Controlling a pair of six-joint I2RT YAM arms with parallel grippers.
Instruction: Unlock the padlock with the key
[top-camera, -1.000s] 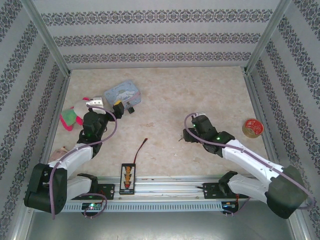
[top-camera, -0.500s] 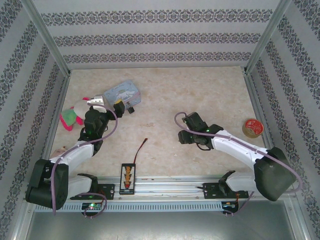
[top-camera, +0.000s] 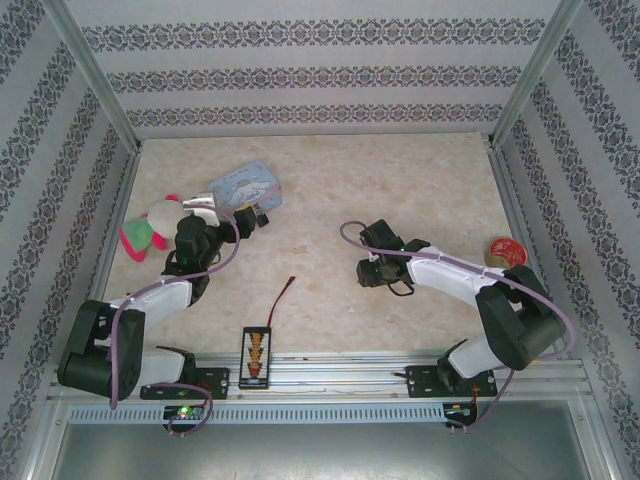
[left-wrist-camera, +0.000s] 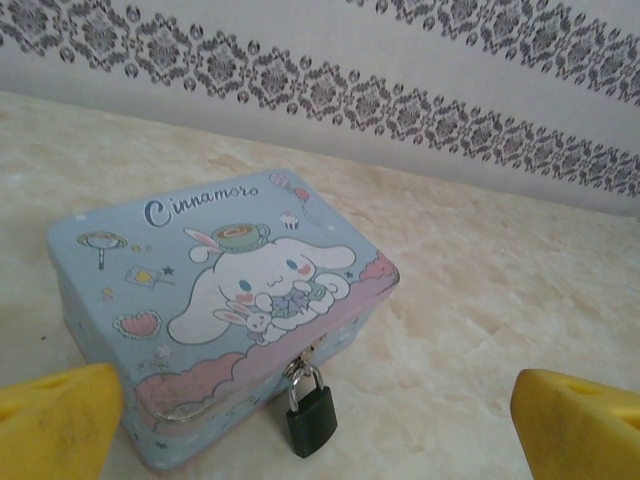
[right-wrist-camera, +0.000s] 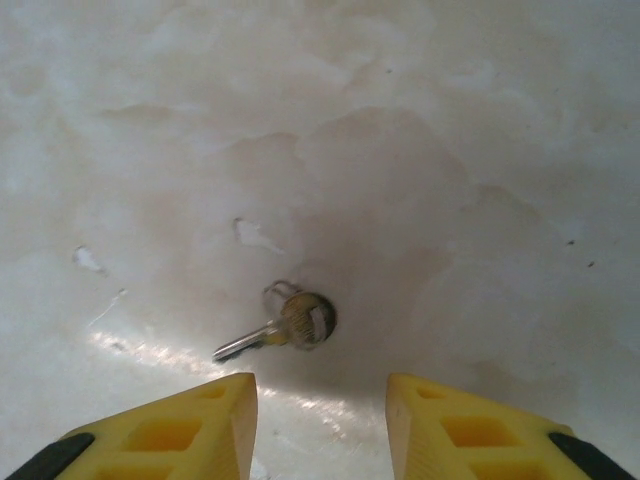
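Note:
A small silvery key (right-wrist-camera: 290, 325) with a round head lies flat on the marble top, just beyond the tips of my right gripper (right-wrist-camera: 320, 430). The yellow jaws stand apart, one on each side below the key, with nothing between them. The right gripper (top-camera: 366, 272) points down at the table's middle right. A dark padlock (left-wrist-camera: 311, 415) with a silvery shackle hangs from the latch of the light-blue tin (left-wrist-camera: 220, 300). My left gripper (left-wrist-camera: 318, 440) is wide open, well above the table in front of the padlock and not touching it. It sits beside the tin (top-camera: 246, 184).
A pink and white plush toy (top-camera: 145, 230) lies left of the left arm. A red tape roll (top-camera: 505, 253) sits by the right wall. A black strip with orange marks (top-camera: 255, 355) and a thin red-tipped wire (top-camera: 283, 293) lie near the front rail.
My right gripper has shifted left over the key and its jaws have narrowed. The left gripper has edged closer to the tin and stays wide open.

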